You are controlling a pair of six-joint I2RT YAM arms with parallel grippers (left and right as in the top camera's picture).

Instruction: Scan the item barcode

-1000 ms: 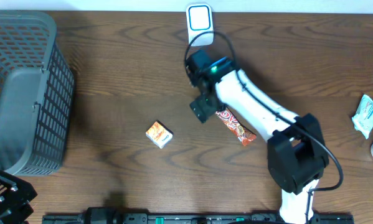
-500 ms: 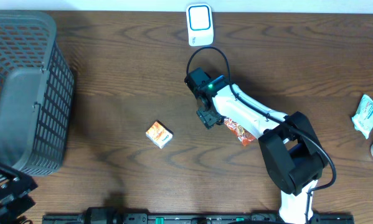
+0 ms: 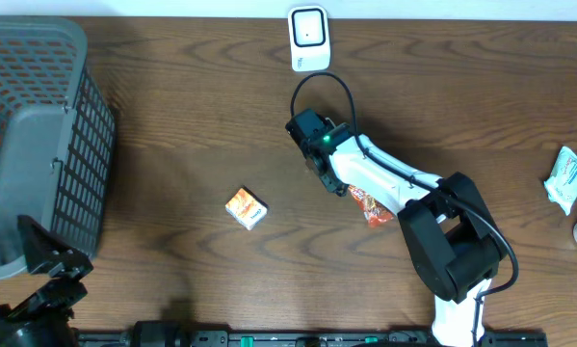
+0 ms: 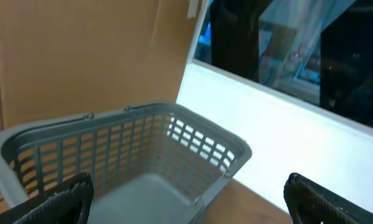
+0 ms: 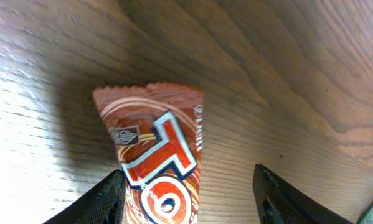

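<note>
Snack bar (image 5: 156, 155) inside parted right gripper (image 5: 187, 186)

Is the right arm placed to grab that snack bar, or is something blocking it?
Probably yes: the right tool hangs open astride the snack bar, with nothing else in between.

Shop checkout setup: shopping basket (image 3: 38, 145), scanner (image 3: 309, 39).
</note>
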